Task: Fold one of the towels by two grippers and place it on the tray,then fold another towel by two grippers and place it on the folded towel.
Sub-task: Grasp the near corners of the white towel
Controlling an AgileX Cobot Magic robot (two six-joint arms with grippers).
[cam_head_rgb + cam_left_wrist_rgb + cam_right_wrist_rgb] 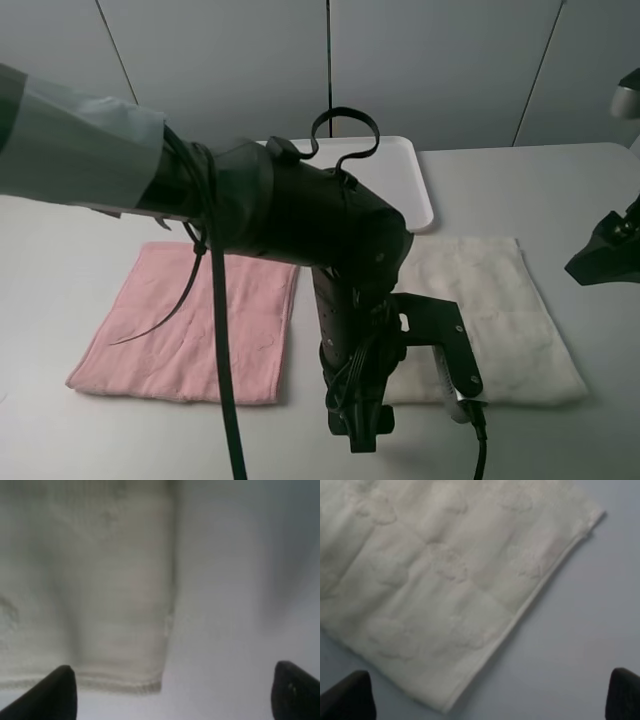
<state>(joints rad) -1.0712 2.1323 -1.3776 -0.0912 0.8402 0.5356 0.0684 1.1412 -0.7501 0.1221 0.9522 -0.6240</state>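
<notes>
1. Looking down from the exterior high view, the left arm (300, 210) fills the middle of the picture. Its black body and cables hang over the inner sides of both cloths and hide the gap between them.
   - The pale pink towel (190, 320) lies flat on the grey table (60, 260) on the left.
   - The cream-white towel (490, 300) lies flat on the right.
   - The white tray (410, 180) sits behind them, its near corner close to the cream-white towel's far edge.
   - A dark shape at the right edge is probably the right gripper (610, 250), beyond that towel's right side. Its jaws cannot be read from here.

2. The left wrist view is blurred.
   - The left gripper (172, 692) has its jaws spread wide and grips nothing.
   - One fingertip (55, 692) sits over the hem of the cream-white towel (100, 580). The other is well out over the bare table (240, 605).
   - One corner of the towel lies between them.

3. The right wrist view shows the right gripper (487, 697) spread wide as well and holding nothing, its dark tips at the two lower corners of the picture.
   - The cream-white towel (445, 580) lies flat, its embossed pattern showing.
   - One hemmed edge runs diagonally and a corner points toward the gap between the jaws.
   - Bare table (580, 630) shows beside that edge.
</notes>
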